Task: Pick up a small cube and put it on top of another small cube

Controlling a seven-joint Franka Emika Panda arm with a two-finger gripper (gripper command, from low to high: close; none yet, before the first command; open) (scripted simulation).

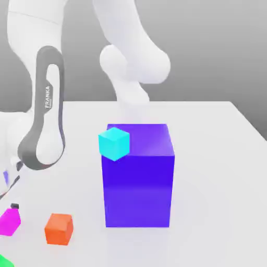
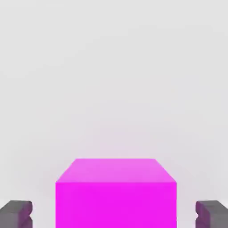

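Hand view: you see the gripper (image 2: 114, 214) with its two dark fingertips (image 2: 17, 213) spread wide, a gap on each side of the magenta cube (image 2: 116, 196) between them; the jaws are released, touching nothing. The cube sits flat on the white table (image 2: 114, 80), one face square to the camera.

Exterior view: you find the same magenta cube (image 1: 9, 220) at the exterior view's lower left, with a small dark finger part just above it. The orange cube (image 1: 58, 228) rests on the table (image 1: 219, 156) just beside it, toward the exterior view's right, apart from it. Further right stands the large blue block (image 1: 138, 177). The cyan cube (image 1: 114, 143) sits on the block's top, at its near left corner
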